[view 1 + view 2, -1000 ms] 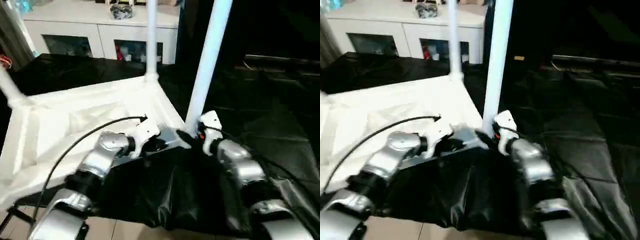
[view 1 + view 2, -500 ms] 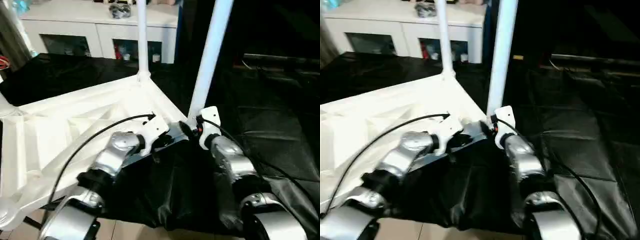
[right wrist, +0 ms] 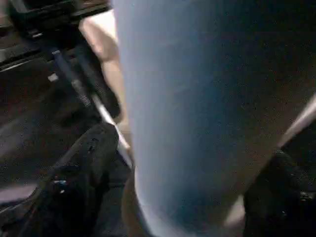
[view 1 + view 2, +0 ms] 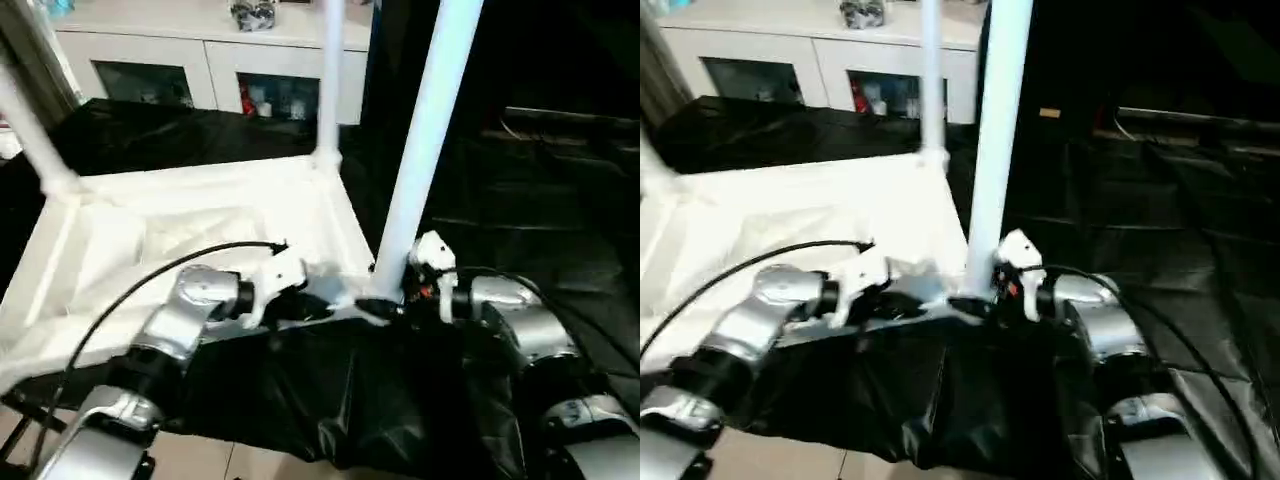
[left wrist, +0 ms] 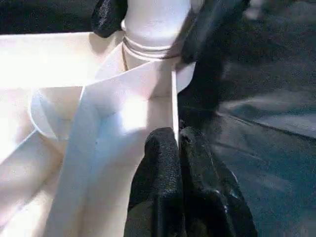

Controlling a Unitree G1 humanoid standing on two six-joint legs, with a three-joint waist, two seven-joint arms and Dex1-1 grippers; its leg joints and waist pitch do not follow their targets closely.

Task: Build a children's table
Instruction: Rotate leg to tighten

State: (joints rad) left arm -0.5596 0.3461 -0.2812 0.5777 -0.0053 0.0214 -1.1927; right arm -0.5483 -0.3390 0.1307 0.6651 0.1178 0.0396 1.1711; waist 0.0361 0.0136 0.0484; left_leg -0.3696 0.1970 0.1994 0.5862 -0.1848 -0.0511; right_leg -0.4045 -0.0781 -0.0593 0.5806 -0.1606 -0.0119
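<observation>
The white tabletop (image 4: 180,225) lies upside down on black cloth, ribbed underside up. Three white legs stand in its corner sockets: one at the far left (image 4: 30,130), one at the far right (image 4: 328,80) and one at the near right (image 4: 425,140). My left gripper (image 4: 322,305) is shut on the tabletop's thin rim (image 5: 174,98) just beside the near right socket. My right gripper (image 4: 385,305) is shut on the base of the near right leg (image 3: 197,108), with one black finger (image 3: 84,168) on each side of it.
A white cabinet with glass doors (image 4: 200,60) stands behind the work. Crumpled black cloth (image 4: 520,200) covers the surface to the right and hangs over the front edge. Light floor tiles (image 4: 230,465) show below. A black cable (image 4: 150,285) arcs over my left forearm.
The whole picture has shifted with the camera. Both grippers keep their holds, the left on the rim and the right on the near leg.
</observation>
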